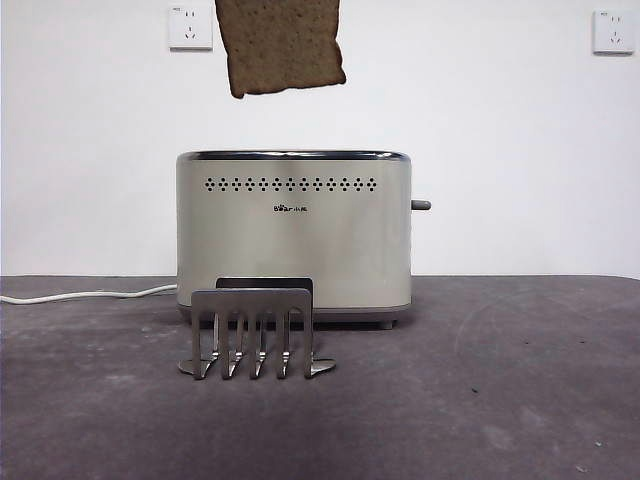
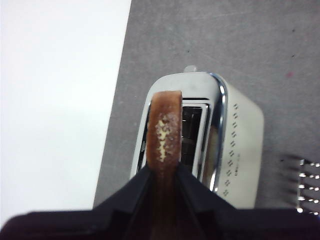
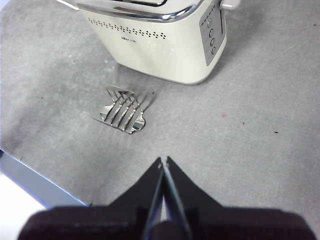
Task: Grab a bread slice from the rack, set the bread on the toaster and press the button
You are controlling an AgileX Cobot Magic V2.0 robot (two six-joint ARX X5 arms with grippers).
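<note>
The slice of bread (image 1: pixel 281 45) hangs in the air above the toaster (image 1: pixel 293 230), its top cut off by the picture's edge. In the left wrist view my left gripper (image 2: pixel 163 172) is shut on the slice of bread (image 2: pixel 165 127), seen edge-on over the toaster's open slots (image 2: pixel 192 132). The grey metal rack (image 1: pixel 253 333) stands empty in front of the toaster. The button (image 1: pixel 421 205) sticks out from the toaster's right side. My right gripper (image 3: pixel 163 161) is shut on nothing, hovering over bare table away from the rack (image 3: pixel 122 111) and toaster (image 3: pixel 160 42).
A white cable (image 1: pixel 85 295) runs off to the left behind the toaster. Two white wall sockets (image 1: pixel 190 28) (image 1: pixel 612 32) sit on the back wall. The dark grey table (image 1: pixel 480 400) ends at a blue-edged border (image 3: pixel 35 180) near the right arm.
</note>
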